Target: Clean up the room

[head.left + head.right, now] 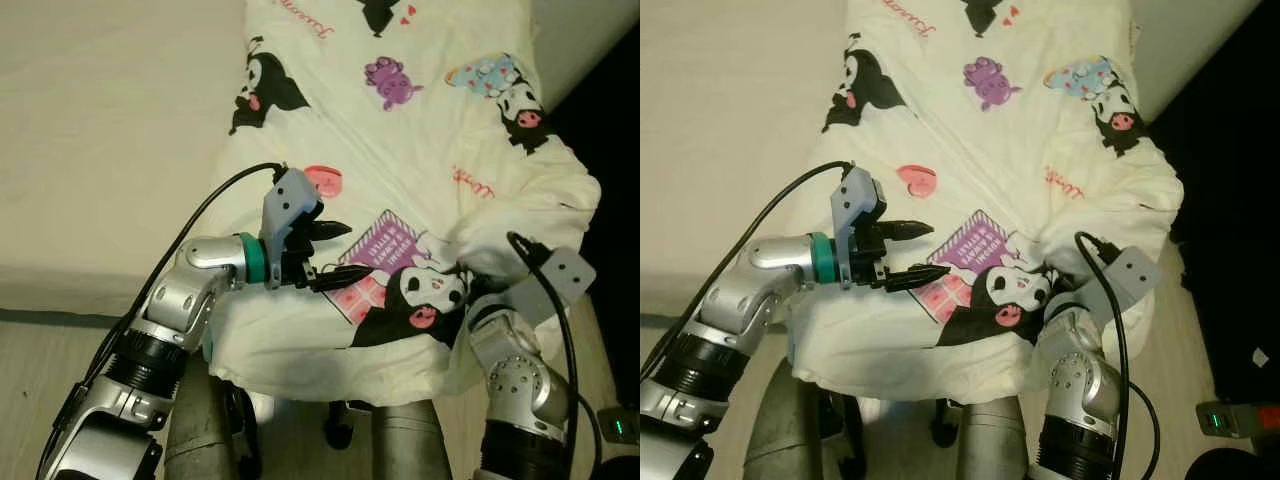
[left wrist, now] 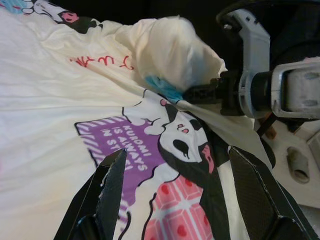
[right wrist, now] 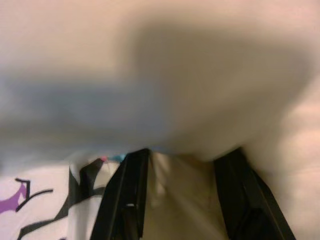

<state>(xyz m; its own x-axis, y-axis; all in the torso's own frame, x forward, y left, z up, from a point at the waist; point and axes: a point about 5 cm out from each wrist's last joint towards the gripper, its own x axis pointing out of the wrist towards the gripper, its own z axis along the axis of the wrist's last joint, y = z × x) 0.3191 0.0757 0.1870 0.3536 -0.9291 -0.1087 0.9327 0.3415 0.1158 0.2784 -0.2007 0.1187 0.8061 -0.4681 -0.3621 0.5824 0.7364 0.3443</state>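
A humanoid robot works a cream cartoon-print blanket [image 1: 400,150] at the foot edge of a bed, its right gripper in a fold of the cloth and its left above the print. The left gripper [image 1: 330,257] hovers just above the purple-and-pink print with its fingers [image 2: 112,190] spread apart and nothing between them. The right gripper [image 2: 207,93] is buried in a bunched fold near the blanket's lower right corner; the right wrist view shows cloth between its black fingers [image 3: 127,195], but they are spread open, not clamped on the fabric.

The step in hand looks like straightening or folding the blanket as part of tidying. The next move likely calls for the left gripper to drop onto the cloth and both grippers to pinch an edge, so both arms can pull it taut or lift it together.

The blanket lies rumpled over a pale mattress [image 1: 110,130], its edge drooping toward a light floor [image 1: 40,370]. The room to the right is dark.
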